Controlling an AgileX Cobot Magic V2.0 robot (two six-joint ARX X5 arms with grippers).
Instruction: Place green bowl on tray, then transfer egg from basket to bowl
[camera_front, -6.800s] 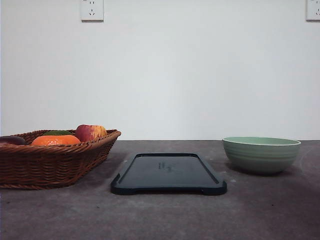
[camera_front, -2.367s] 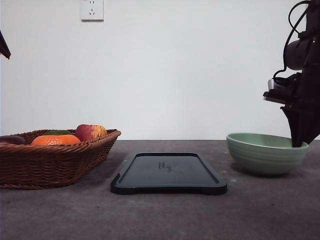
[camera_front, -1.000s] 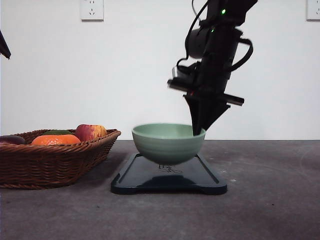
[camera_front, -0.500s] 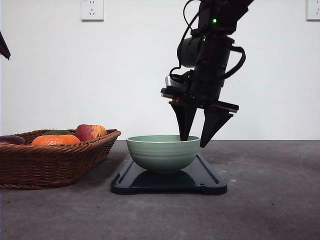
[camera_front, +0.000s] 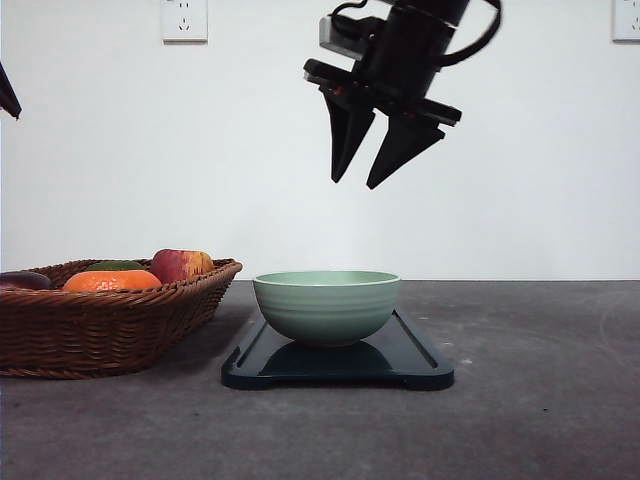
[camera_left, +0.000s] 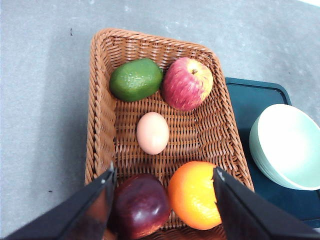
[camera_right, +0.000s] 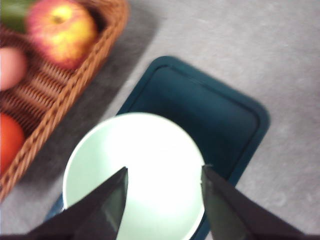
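Over the basket (camera_left: 102, 125): left gripper (camera_left: 162, 202) hung above the fruit, fingers spread wide, holding nothing.
The egg (camera_left: 152, 132) lay mid-basket, apart from the red apple (camera_left: 188, 83) and green fruit (camera_left: 136, 79), with the orange (camera_left: 196, 194) and dark plum (camera_left: 141, 206) on the gripper's side. Likely risks: a descent from there would land on the plum or orange rather than the egg; too hard a pinch could crack it; a smooth shell could slip. The green bowl (camera_front: 326, 305) sat toward the basket end of the tray (camera_front: 420, 365), so a drop could miss. Right gripper (camera_front: 367, 183) was well above the bowl, fingers apart, empty.
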